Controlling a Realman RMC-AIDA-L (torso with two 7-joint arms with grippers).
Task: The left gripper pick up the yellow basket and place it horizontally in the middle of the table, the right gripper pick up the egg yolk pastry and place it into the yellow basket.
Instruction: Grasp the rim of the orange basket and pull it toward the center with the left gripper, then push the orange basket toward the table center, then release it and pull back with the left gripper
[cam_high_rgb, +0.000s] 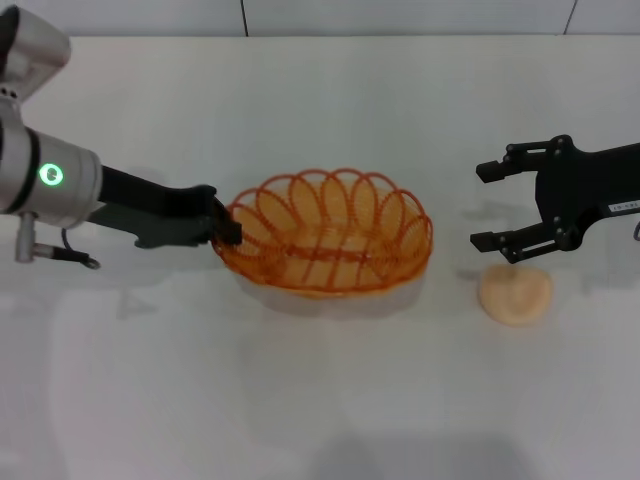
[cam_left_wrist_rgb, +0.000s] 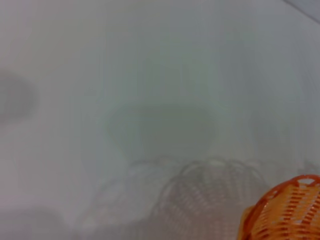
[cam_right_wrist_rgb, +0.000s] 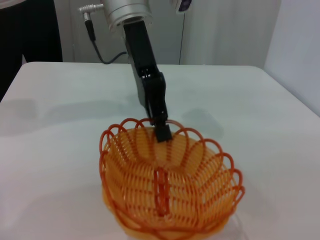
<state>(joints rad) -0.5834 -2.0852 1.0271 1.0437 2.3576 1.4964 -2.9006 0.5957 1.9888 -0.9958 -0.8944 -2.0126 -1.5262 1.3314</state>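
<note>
White table (cam_high_rgb: 330, 400), plain, filling my forward view; grey wall panels along the far edge.

Item: yellow basket (cam_high_rgb: 330, 232), oval wire-loop, upright, held near the table's middle.

Item: my left gripper (cam_high_rgb: 228, 228), reaching in from the left edge, fingers pinched on the basket's rim at its left end; from the right wrist, one black finger (cam_right_wrist_rgb: 162, 131) sits just inside the looped rim.

Item: egg yolk pastry (cam_high_rgb: 515, 293), on the table toward the right edge, well apart from the basket.

Item: my right gripper (cam_high_rgb: 490, 205), fingers spread wide, hovering just beyond the pastry.
</note>
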